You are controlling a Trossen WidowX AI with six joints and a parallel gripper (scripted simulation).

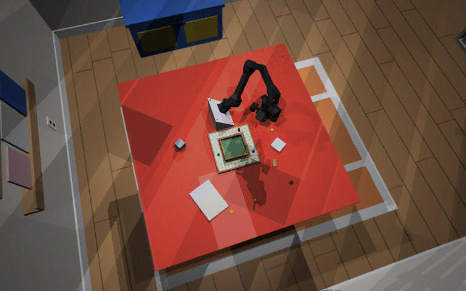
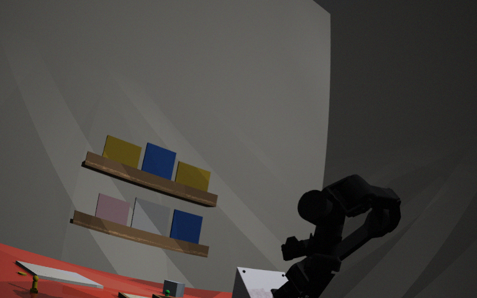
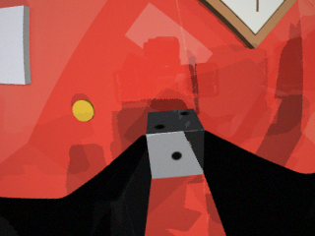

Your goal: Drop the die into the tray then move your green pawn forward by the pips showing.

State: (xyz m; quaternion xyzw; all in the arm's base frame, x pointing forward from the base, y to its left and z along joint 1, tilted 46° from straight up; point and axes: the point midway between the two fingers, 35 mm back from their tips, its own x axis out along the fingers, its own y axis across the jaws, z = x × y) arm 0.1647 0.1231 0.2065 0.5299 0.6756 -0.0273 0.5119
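As seen from above, the green pawn (image 1: 218, 154) stands on the board (image 1: 221, 168) around the tray (image 1: 233, 147). From the side, the black arm (image 2: 351, 200) bends beside a white sloped block (image 2: 261, 280). At the wrist, the gripper (image 3: 173, 141) clamps the die (image 3: 174, 154) between its fingers.

In the view from above, the floor (image 1: 412, 120) is of brown wooden planks. At 11 o'clock there stands a blue cabinet (image 1: 178, 20) with 2 yellow door panels. At 9 o'clock, the grey wall (image 1: 51, 212) (image 2: 210, 87) carries a white socket (image 1: 51, 123) (it has 2 dark openings). In the exterior view, 2 wooden shelves (image 2: 151, 182) (image 1: 32, 147) are at 7 o'clock, each with 3 coloured panels. Pale bands of light cross the dim wall.
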